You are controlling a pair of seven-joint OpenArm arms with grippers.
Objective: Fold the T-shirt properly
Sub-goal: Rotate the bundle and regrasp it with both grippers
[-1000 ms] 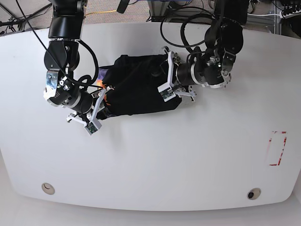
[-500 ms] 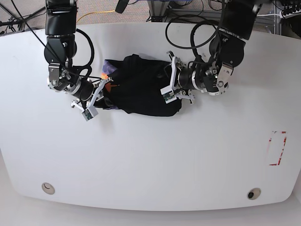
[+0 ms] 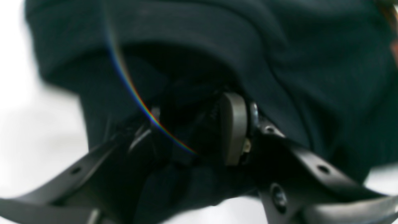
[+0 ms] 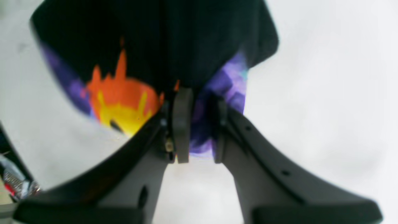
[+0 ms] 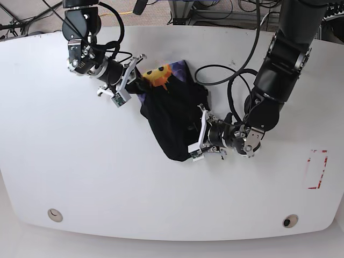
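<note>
The black T-shirt [image 5: 174, 115] lies bunched on the white table [image 5: 107, 177], stretched on a slant between both grippers. Its orange, yellow and purple print [image 5: 160, 74] faces up at the far end. My right gripper [image 5: 133, 80] is shut on the shirt's far-left edge; in the right wrist view [image 4: 200, 127] purple cloth [image 4: 230, 84] is pinched between the pads, with the print's orange and yellow part [image 4: 124, 99] beside them. My left gripper [image 5: 196, 141] is shut on the near lower end; in the left wrist view [image 3: 192, 133] dark folds of the shirt [image 3: 311, 62] fill the space between its fingers.
A red-outlined rectangle [image 5: 317, 169] is marked on the table at the right. Two round holes [image 5: 54, 215] [image 5: 290, 221] sit near the front edge. Cables [image 5: 215, 11] and equipment run along the back edge behind the arms.
The right gripper has pulled its end of the shirt up toward the back. The left gripper has carried its end down toward the front, so the shirt is stretched and the print shows.
</note>
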